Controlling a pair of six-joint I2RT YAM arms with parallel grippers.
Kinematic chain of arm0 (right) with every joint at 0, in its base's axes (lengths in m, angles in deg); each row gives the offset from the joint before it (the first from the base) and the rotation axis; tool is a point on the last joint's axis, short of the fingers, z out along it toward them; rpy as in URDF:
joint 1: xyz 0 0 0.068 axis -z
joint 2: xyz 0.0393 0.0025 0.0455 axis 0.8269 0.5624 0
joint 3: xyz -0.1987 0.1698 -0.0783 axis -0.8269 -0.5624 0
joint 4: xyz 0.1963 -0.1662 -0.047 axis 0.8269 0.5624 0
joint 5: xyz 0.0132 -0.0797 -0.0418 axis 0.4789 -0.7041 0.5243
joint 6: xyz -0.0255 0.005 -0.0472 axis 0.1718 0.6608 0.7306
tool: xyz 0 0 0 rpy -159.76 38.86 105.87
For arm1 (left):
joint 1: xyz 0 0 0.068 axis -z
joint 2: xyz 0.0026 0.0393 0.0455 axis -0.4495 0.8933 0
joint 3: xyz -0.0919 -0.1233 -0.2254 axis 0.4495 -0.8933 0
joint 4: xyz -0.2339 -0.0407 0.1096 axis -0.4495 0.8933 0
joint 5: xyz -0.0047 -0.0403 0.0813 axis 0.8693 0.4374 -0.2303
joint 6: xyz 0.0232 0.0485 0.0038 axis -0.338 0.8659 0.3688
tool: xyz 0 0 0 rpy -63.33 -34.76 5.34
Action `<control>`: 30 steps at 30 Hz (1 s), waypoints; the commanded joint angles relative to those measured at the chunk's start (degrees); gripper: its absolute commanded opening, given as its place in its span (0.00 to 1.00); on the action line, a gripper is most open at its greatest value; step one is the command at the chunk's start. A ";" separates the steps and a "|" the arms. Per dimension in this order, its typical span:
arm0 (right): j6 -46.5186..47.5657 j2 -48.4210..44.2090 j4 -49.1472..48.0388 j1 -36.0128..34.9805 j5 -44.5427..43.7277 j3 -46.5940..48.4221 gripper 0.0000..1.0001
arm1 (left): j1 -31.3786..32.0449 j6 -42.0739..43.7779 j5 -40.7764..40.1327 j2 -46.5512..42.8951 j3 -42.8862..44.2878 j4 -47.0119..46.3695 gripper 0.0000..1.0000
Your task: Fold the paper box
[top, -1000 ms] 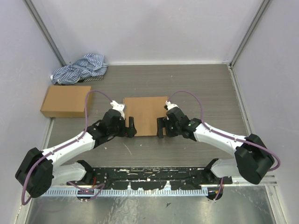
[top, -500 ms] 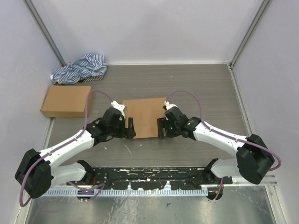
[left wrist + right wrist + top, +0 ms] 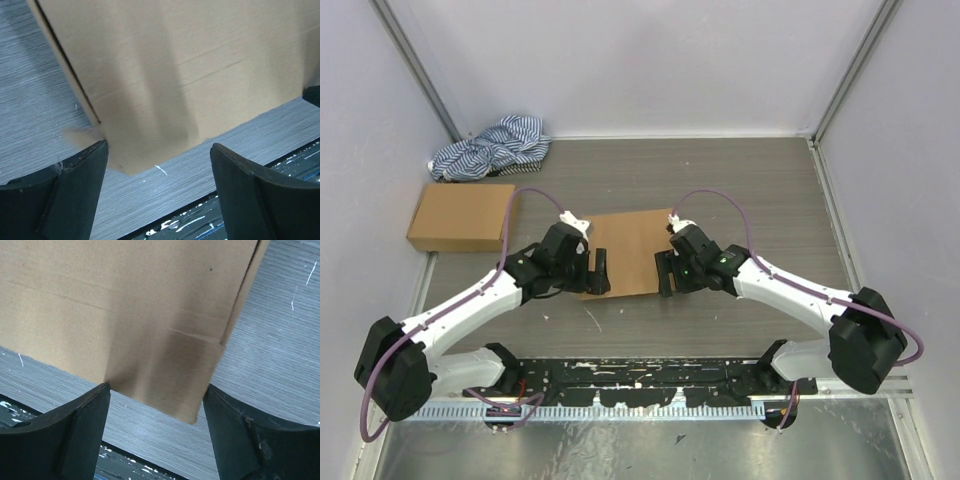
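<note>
Box (image 3: pixel 625 252) lay flat near mid-table (image 3: pixel 750 190), closed up as far as the overhead view showed, its near edge turned towards the arm bases and skewed a little.

You had both arms reaching in to the near edge, one at each near corner, probably so the two could work the same fold from both ends.

- Left gripper (image 3: pixel 601 272): at the near-left corner. In the wrist view its fingers (image 3: pixel 75 192) stood wide apart with the corner of the box (image 3: pixel 165 75) lying between them. A small tab showed right by the left finger; I couldn't tell if they touched. No clamp on anything.
- Right gripper (image 3: pixel 663 272): at the near-right corner. Its fingers (image 3: pixel 65 432) were also spread, bracketing a corner flap of the box (image 3: pixel 130 310) that nearly filled the gap. Both fingertips sat just beside its edges. My read was open and not pinching, though contact was too close to call.

Judgement: you were lining up on the front corners, not lifting. The seam down each side in the wrist views suggests walls already folded; a tuck or press looked the likely job left.

Risk: box was loose on the table, so an uneven push from one side could spin it.

Ready-made box (image 3: pixel 460 216) and cloth (image 3: pixel 492 146) sat well apart at far left, out of the way
</note>
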 commanded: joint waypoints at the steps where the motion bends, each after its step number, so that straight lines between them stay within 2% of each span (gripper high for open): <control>1: 1.34 0.66 0.25 -0.47 0.44 3.06 0.79 | 0.23 0.73 1.73 0.44 2.51 1.97 0.89; 9: 1.76 1.92 1.29 -0.52 1.34 2.78 0.79 | 0.24 1.75 1.26 0.47 3.18 3.54 0.90; 14: 0.49 0.62 1.19 -0.51 -2.57 2.39 0.87 | 0.24 3.73 -7.81 -1.44 3.30 6.82 1.00; 18: -0.22 0.50 -0.37 -0.51 -3.86 2.82 0.90 | 0.19 4.65 -12.04 -3.73 1.03 3.79 0.98; 30: -2.41 3.92 -4.92 -0.38 -0.87 2.49 0.86 | 0.23 3.03 -8.50 1.17 -3.16 -0.79 0.99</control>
